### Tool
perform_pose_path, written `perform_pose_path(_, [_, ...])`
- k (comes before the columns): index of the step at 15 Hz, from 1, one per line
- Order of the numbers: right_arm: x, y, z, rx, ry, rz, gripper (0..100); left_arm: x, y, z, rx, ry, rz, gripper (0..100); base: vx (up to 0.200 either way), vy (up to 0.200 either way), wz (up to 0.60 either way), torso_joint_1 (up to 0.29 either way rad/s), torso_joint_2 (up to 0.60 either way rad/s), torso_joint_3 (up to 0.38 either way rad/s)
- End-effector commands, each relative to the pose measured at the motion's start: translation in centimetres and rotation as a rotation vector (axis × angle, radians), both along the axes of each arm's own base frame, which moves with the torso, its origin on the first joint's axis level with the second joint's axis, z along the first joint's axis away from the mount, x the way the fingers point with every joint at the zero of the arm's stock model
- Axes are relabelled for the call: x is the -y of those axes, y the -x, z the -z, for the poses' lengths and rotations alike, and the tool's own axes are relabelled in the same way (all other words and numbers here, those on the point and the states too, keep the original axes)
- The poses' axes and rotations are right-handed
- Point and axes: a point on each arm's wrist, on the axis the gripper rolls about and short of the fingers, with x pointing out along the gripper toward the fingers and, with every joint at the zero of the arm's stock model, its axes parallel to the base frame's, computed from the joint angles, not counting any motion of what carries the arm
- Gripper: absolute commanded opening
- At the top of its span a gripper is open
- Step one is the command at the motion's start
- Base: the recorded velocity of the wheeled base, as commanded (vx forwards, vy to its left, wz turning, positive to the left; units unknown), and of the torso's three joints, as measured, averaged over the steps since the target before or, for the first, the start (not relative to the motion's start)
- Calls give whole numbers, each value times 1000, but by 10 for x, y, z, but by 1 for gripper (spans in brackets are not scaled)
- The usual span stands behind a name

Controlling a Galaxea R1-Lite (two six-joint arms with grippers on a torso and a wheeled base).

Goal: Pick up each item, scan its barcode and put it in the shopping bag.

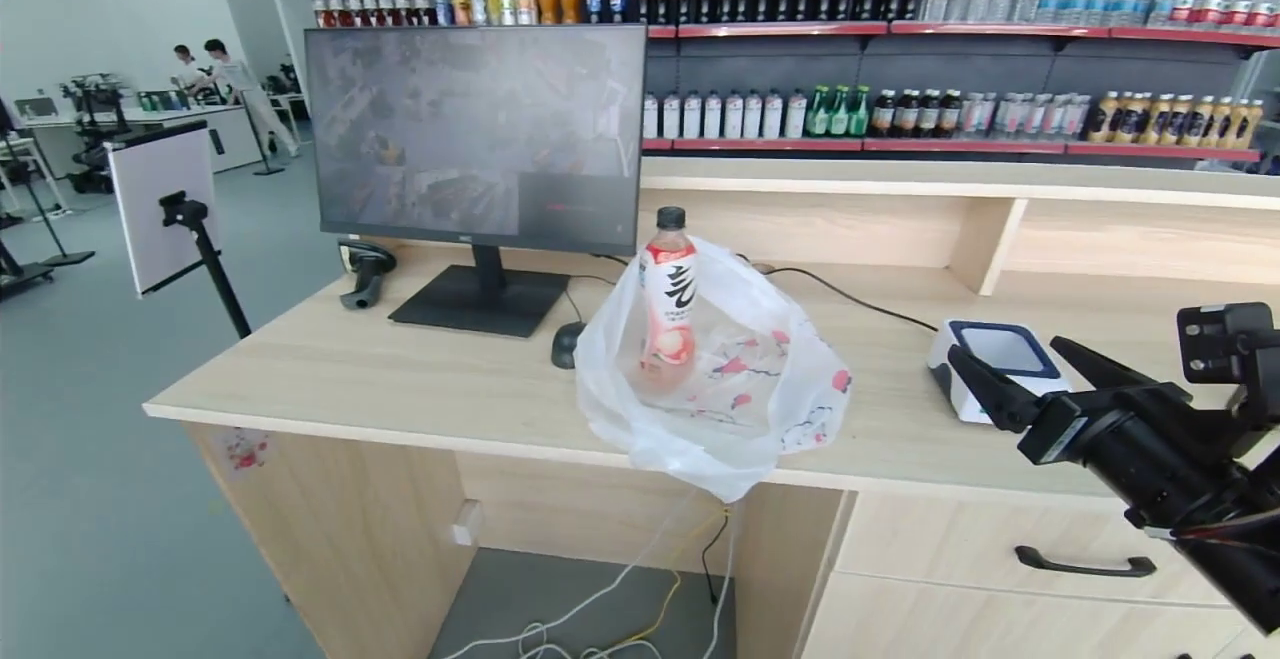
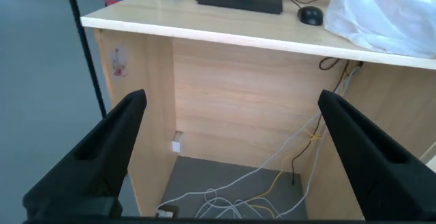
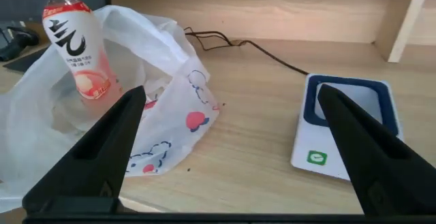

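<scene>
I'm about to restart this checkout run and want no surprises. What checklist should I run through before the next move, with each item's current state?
1. Pink-labelled plastic drink bottle upright inside the white printed plastic shopping bag: ok.
2. Right hand open and empty: ok.
3. Left hand open and empty: ok.
4. White box-shaped barcode scanner on the light wooden counter, apart from the bag: ok.
5. Bottle's barcode already scanned: cannot tell.

No readable text; bottle label (image 1: 668, 294) black brush mark, scanner (image 1: 990, 359) green logo (image 3: 317, 158).
</scene>
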Motion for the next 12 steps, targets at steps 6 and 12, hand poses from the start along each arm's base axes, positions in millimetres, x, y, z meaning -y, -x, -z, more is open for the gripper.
perform_pose_path(6, [0, 0, 2, -6, 2, 0, 100, 0, 0, 0, -2, 2, 0, 100, 0, -100, -100, 0, 4, 2])
perform_pose_path(12, [0, -1, 4, -17, 5, 0, 100, 0, 0, 0, 0, 3, 0, 100, 0, -200, 0, 3, 2, 2])
